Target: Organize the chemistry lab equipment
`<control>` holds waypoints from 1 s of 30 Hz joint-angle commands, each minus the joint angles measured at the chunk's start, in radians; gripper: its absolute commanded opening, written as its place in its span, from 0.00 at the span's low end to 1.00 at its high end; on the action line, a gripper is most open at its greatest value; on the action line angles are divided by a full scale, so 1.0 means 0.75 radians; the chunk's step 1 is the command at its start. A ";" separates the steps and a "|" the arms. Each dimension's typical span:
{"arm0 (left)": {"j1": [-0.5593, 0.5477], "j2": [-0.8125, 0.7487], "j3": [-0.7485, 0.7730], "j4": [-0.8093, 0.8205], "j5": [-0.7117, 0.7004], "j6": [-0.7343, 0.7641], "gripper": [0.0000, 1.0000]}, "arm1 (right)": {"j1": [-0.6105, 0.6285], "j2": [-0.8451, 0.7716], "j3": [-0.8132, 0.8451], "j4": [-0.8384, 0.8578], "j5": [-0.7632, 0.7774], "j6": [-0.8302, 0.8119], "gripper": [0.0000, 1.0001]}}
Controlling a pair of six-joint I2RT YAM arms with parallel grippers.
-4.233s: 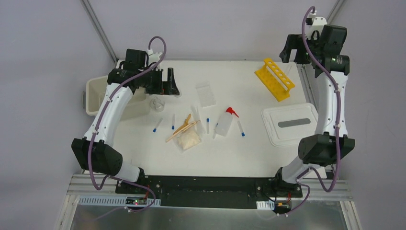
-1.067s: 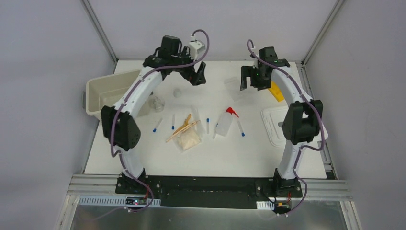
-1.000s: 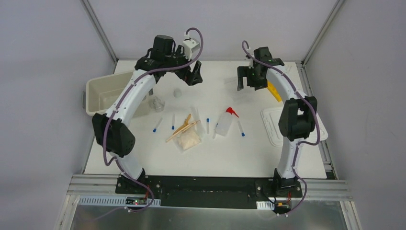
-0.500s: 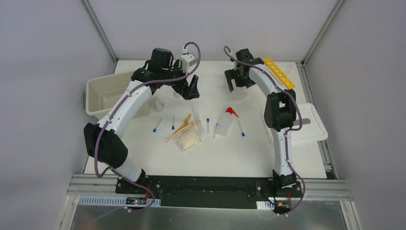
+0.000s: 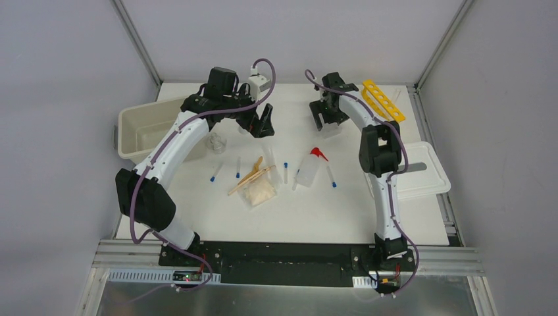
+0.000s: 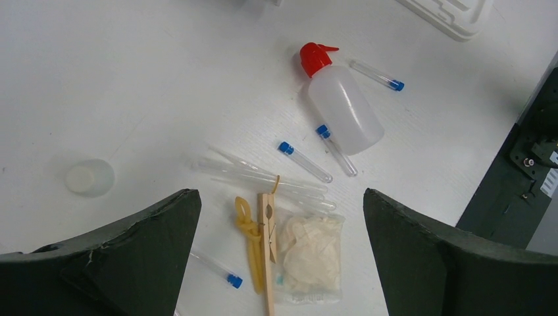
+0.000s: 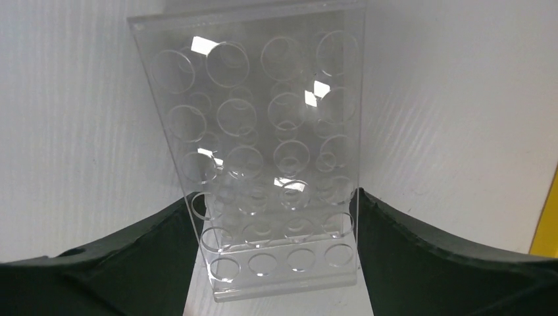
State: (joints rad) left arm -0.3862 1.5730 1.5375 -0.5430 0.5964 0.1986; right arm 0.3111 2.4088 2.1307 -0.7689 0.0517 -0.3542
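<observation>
My right gripper [image 7: 275,204] is closing on a clear holed rack [image 7: 263,131], one finger at each side; the rack [image 5: 329,128] stands at the back centre. My left gripper [image 6: 279,197] hangs open above the pile with nothing between its fingers. Below it lie the squeeze bottle [image 6: 342,105] with a red nozzle, blue-capped tubes [image 6: 304,161], wooden sticks [image 6: 266,250] and the beige packet [image 6: 309,257]. The yellow rack [image 5: 383,99] sits at the back right. The clear beaker [image 5: 216,141] stands left of centre.
The cream bin [image 5: 131,128] lies at the table's left edge and its white lid [image 5: 428,171] at the right edge. A small round clear cap [image 6: 90,178] rests on the table near my left fingers. More tubes [image 5: 215,172] lie left of the sticks.
My right gripper swung left from beside the yellow rack, came down over the clear rack and began to narrow onto it. My left gripper dropped a little toward the middle, still open.
</observation>
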 commanded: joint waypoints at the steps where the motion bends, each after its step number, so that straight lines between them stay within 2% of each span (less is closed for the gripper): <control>1: 0.001 -0.065 -0.028 0.014 0.000 -0.017 0.99 | -0.035 -0.139 -0.113 0.033 -0.014 -0.014 0.78; 7: 0.002 -0.086 -0.060 0.014 -0.007 -0.026 0.98 | -0.095 -0.332 -0.390 0.069 -0.022 -0.017 0.70; 9: 0.002 -0.090 -0.074 0.014 -0.008 -0.031 0.98 | -0.116 -0.388 -0.465 0.070 -0.036 -0.011 0.70; 13: 0.002 -0.093 -0.093 0.014 -0.008 -0.050 0.97 | -0.138 -0.483 -0.626 0.121 -0.051 -0.044 0.78; 14: 0.001 -0.095 -0.096 0.014 -0.011 -0.058 0.97 | -0.138 -0.493 -0.639 0.117 -0.051 -0.049 0.86; 16: 0.001 -0.098 -0.097 0.014 -0.015 -0.071 0.97 | -0.137 -0.514 -0.643 0.091 -0.043 -0.041 0.96; 19: 0.001 -0.115 -0.102 0.014 -0.022 -0.084 0.98 | -0.137 -0.595 -0.639 0.064 -0.047 -0.014 0.99; 21: 0.001 -0.138 -0.109 0.014 -0.029 -0.090 0.98 | -0.137 -0.676 -0.631 0.015 -0.056 0.007 0.99; 24: 0.000 -0.175 -0.131 0.014 -0.037 -0.096 0.98 | -0.137 -0.827 -0.671 -0.050 -0.197 0.061 0.98; 27: 0.001 -0.205 -0.146 0.014 -0.053 -0.113 0.98 | -0.104 -0.962 -0.775 -0.126 -0.265 0.109 0.92; 30: 0.001 -0.236 -0.159 0.014 -0.052 -0.135 0.98 | -0.068 -1.049 -0.906 -0.154 -0.276 0.156 0.80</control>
State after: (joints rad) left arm -0.3851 1.4597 1.4338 -0.5430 0.5648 0.1287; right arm 0.2207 1.7164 1.5524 -0.7853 -0.0875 -0.3069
